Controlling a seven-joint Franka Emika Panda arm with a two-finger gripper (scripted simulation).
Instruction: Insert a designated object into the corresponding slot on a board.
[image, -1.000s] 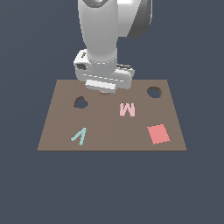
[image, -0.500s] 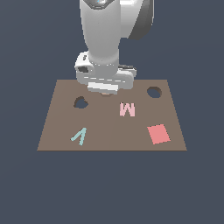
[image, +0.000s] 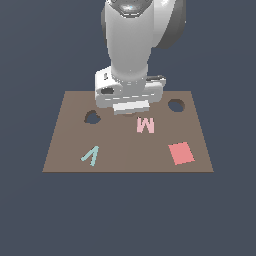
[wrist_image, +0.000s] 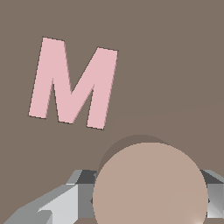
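Status: the disc (wrist_image: 150, 183) sits between the fingers (wrist_image: 48, 205) of the tool (image: 131, 106). In the wrist view grey finger metal shows on both sides of it and a round shadow lies on the board (image: 65, 150) just beyond its rim, so it is judged to be gripped and held slightly clear of the surface. Only a sliver of the disc can be seen in the exterior view; the tool hides the rest.

Done: pick-up, apparently. Left: carry to the round slot (image: 175, 105), align, lower, let go. The slot is empty.

Layout: the tool hangs over the board's far-middle area, just behind the pink M (image: 145, 125). The round slot lies near the far corner on the exterior view's right, apart from the tool. The lobed hole (image: 92, 118) is toward the opposite far side; wrong target.

Room: the path along the far edge to the slot looks unobstructed. The M, red square (image: 181, 153) and teal V-shaped piece (image: 91, 155) all lie nearer the front edge, flat, off that line. The slot sits close to the board's far edge and corner, so little margin for overshoot there.
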